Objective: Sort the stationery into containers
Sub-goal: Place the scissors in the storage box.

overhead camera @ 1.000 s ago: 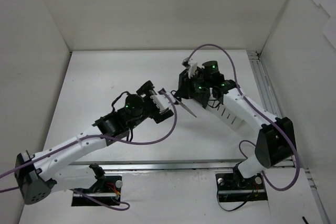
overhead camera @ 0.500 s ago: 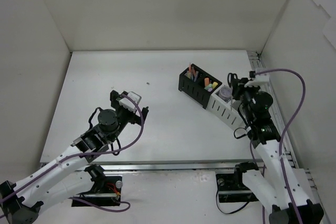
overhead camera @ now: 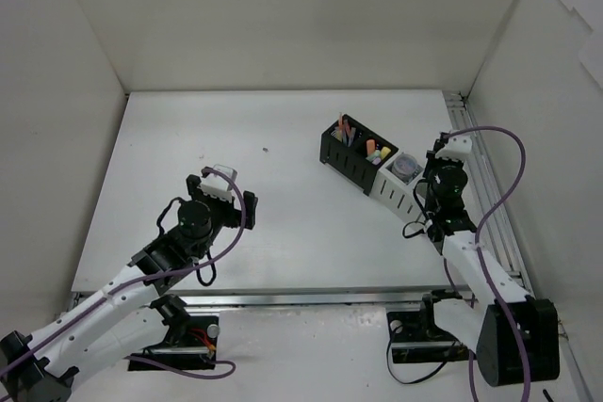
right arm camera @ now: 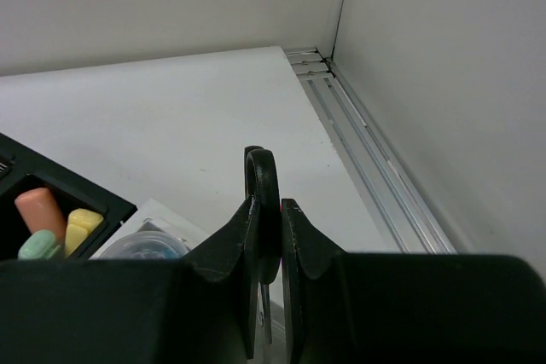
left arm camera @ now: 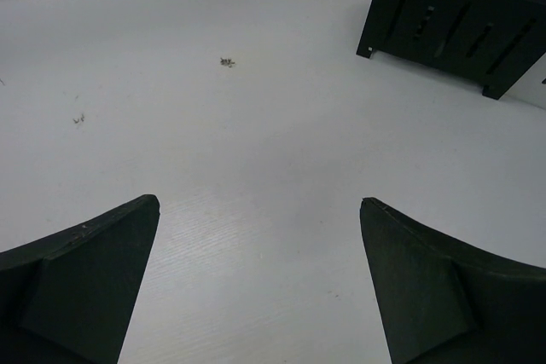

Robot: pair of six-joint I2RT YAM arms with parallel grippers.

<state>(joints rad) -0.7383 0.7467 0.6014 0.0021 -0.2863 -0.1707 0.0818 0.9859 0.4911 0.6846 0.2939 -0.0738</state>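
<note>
Currently: left gripper point(left arm camera: 258, 204) spread, empty; black slotted two-compartment organizer point(overhead camera: 350, 159) abuts white slotted organizer point(overhead camera: 398, 198). Right gripper point(right arm camera: 270, 207) pinches black-handled scissors point(right arm camera: 263, 178) just beside the white one, long axis upright across the fingers point(right arm camera: 246, 240), handle loop up. Advise blades-down entry, kept clear of the grey-blue tape roll point(overhead camera: 405, 168).

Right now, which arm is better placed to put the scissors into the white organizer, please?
Right: the right gripper holds the scissors beside the white organizer; the left gripper hangs open, farther away.
</note>
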